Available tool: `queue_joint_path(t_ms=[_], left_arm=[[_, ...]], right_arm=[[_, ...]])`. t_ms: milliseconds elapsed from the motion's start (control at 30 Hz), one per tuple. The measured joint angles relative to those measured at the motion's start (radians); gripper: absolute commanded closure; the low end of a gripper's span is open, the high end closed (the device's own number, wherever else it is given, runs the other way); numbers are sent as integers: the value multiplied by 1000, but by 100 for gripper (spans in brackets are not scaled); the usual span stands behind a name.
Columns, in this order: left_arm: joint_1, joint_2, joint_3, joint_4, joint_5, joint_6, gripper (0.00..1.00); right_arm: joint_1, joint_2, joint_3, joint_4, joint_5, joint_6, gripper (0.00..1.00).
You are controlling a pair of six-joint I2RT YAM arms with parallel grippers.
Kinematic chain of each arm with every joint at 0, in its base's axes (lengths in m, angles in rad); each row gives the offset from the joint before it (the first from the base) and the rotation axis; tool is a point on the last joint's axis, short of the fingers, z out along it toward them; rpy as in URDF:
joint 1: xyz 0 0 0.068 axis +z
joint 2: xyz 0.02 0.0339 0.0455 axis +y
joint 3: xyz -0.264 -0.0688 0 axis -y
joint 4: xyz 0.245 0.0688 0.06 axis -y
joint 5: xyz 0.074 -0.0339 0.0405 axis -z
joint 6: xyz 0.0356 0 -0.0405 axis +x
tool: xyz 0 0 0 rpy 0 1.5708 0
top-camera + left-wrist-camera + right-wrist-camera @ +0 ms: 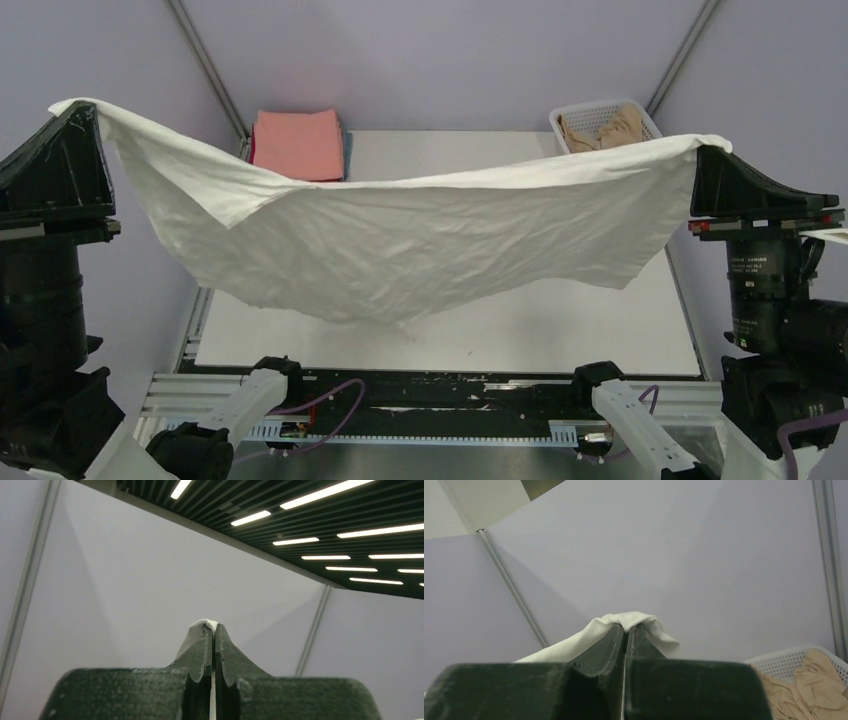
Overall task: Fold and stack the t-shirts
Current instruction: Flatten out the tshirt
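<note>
You've got the white t-shirt [400, 240] strung up in the air between both arms. It's spread wide and wrinkled, sagging in the middle, with the top edge running nearly the full width of the table [560, 330]. The low edge hangs over the near half; can't tell if it touches the surface.

Left pincer [213, 630]: jaws pressed together on one upper corner, a bit of white cloth poking out past the tips.

Right pincer [626, 629]: same, clamped tight on the opposite corner, fabric bunched over the tips and trailing off to the left in its wrist view.

Both pincers sit high, the left one a bit higher, well apart.

Far left of the table: the salmon-pink t-shirt [298, 145], folded flat in a neat square, with a grey-blue edge [346, 155] peeking out on its right side.

Far right corner: the white mesh basket [600, 110], with the tan t-shirt [610, 130] crumpled inside. In the top view the basket's near side is hidden behind the white shirt's top edge.
</note>
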Motion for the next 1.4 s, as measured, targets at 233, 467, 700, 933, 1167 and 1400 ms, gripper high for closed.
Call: queue_joint_path(t_ms=[233,467,700,933,1167,1400], left_arm=[[0,-7,38,-25,80,2,100],[0,-7,-3,-26,90,2,100],[0,4,-385,94,2,26,100],[0,212,-790,229,-85,31,100],[0,565,-841,302,-112,72,100],[0,856,-706,369,-97,126,100]], right_arm=[[0,-64,8,-45,-31,4,100],[0,-63,-10,-65,6,4,100],[-1,-40,-245,-58,137,26,100],[0,64,-607,-37,295,96,100],[-15,319,-719,56,380,135,100],[-111,580,-718,199,309,163,100]])
